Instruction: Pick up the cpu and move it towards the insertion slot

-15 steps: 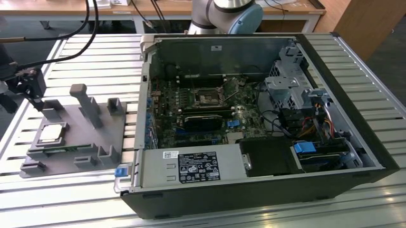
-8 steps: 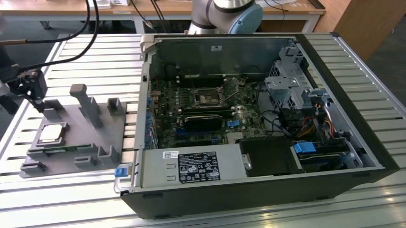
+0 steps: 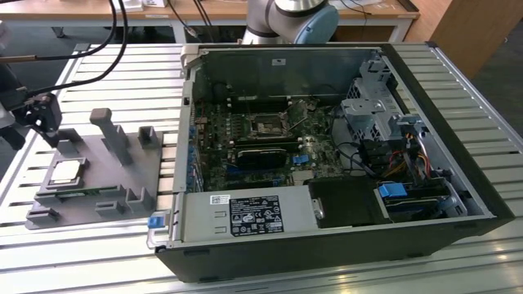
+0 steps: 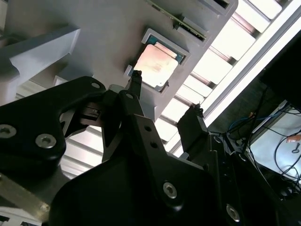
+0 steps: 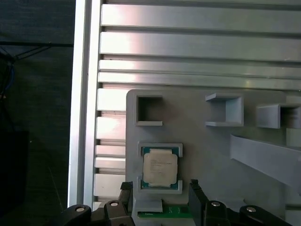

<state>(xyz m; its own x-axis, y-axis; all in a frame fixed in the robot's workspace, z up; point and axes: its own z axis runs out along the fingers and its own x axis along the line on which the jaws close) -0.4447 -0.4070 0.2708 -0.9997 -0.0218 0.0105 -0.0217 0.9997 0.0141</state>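
Observation:
The cpu [image 3: 65,172] lies flat in a shallow square pocket of the grey plastic tray [image 3: 90,184], at the exterior view's left beside the computer case. My gripper [image 3: 49,136] hangs just above the tray's far end, apart from the chip. In both wrist views the cpu [image 5: 160,169] [image 4: 156,66] shows its pale metal top, and my gripper [image 5: 160,184] [image 4: 165,92] is open with two black fingers [image 5: 194,188] spread wider than the chip and nothing between them. The insertion slot [image 3: 268,127] sits on the green motherboard inside the open case.
The tray carries upright grey posts [image 3: 110,135] and a green memory stick [image 3: 78,195] next to the chip. The open computer case [image 3: 327,153] has tall metal walls, drive cages and cables. Slatted metal table [image 3: 122,73] lies all around. Cables hang at the far left.

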